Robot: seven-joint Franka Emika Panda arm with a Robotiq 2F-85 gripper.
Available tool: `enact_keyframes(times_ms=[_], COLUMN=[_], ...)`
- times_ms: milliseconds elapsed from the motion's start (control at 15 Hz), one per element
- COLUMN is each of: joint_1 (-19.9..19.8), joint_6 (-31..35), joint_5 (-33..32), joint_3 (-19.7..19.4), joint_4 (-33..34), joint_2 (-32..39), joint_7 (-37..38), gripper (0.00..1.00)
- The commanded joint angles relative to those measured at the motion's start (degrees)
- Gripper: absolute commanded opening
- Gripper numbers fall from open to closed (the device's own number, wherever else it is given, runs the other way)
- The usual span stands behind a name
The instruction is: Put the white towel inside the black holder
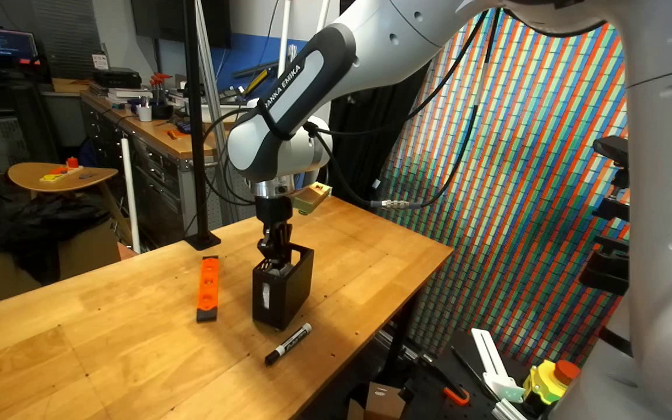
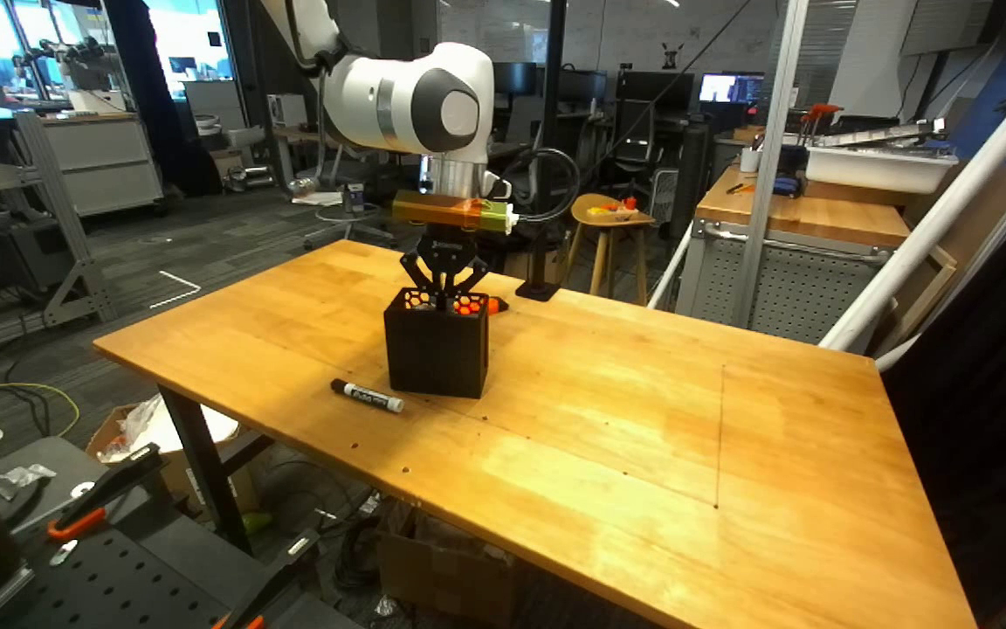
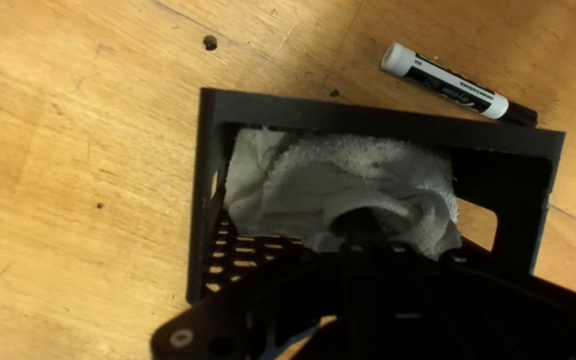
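The black holder (image 1: 277, 300) stands upright on the wooden table, its open top facing up, and it shows in both exterior views. Inside it, bunched and folded, lies the white towel (image 3: 318, 185); in the wrist view the cloth sits within the rim (image 3: 368, 117). My gripper (image 2: 444, 301) points straight down into the holder's opening, fingers together. In the wrist view the gripper (image 3: 368, 240) reaches the towel beside a dark hollow in the cloth. The fingertips' ends are hidden there, and no cloth can be made out between them.
A black-and-white marker (image 1: 288, 344) lies on the table close to the holder. An orange level (image 1: 208, 286) with dark ends rests on the holder's other side. A black post's base (image 1: 202, 240) stands at the table's edge.
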Motion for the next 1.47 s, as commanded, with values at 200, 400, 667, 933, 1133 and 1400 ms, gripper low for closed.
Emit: enact_keyframes(times_ms=[200,400,667,933,1133,1400], joint_1=[-0.7,-0.8,-0.9,-0.8,-0.6,-0.5], joint_6=[2.5,3.8,4.9,5.6,6.1,6.2], joint_5=[1.8,2.3,2.8,2.9,3.1,3.4], joint_3=[0.2,0.1,0.0,-0.2,-0.1,0.0], joint_4=[-2.0,-3.3,-4.7,-6.6,-8.4,-9.9], joint_2=[-2.9,-4.2,-5.6,-7.0,-7.5,-7.6], joint_7=[0.1,0.3,0.4,0.7,1.0,1.3], gripper=[0.0,0.0,0.0,0.0,0.0,0.0])
